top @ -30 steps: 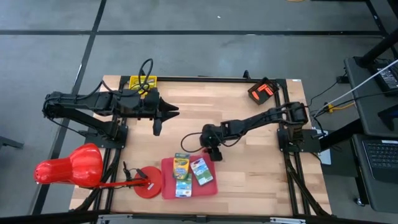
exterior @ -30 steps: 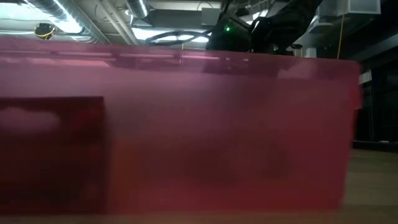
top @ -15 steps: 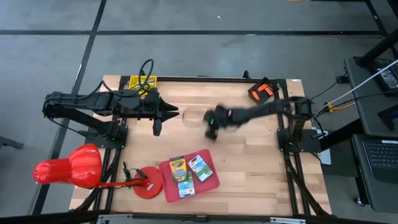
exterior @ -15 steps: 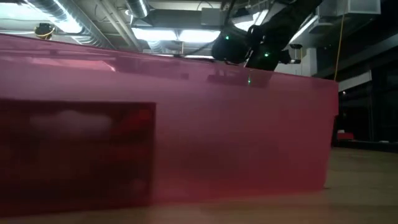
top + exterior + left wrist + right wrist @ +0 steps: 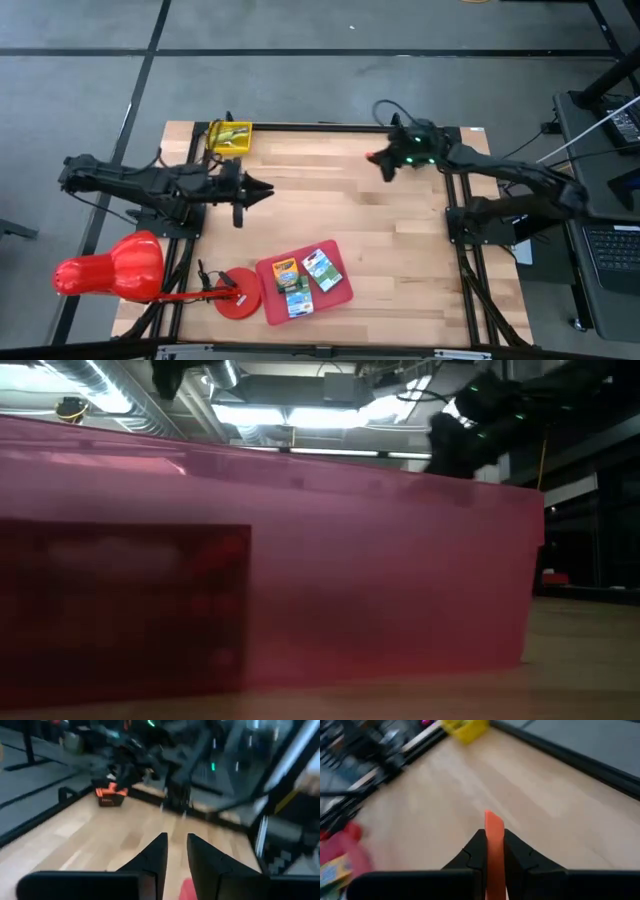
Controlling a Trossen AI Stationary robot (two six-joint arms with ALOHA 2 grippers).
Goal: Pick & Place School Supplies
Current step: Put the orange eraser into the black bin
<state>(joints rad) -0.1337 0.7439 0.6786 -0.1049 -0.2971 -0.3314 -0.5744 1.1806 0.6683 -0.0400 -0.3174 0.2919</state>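
Swung away from the red tray (image 5: 340, 293) since a second ago, the right gripper (image 5: 384, 164) now hangs over the table's far right, its fingers pinched on a short orange stick (image 5: 494, 840). Nearest, the tray's wall (image 5: 380, 560) blocks the low view; a crayon box (image 5: 290, 273) and green-white pack (image 5: 322, 271) lie inside. Farther off, the left gripper (image 5: 240, 210), fingers slightly parted and empty, hovers at the table's left side, near the yellow bin (image 5: 229, 137).

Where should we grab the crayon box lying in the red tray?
Likely from straight above, fingers across the narrow width of the crayon box: it lies flat in the red tray, with the green-white pack close alongside, so a side approach looks blocked. The right gripper holds an orange stick.
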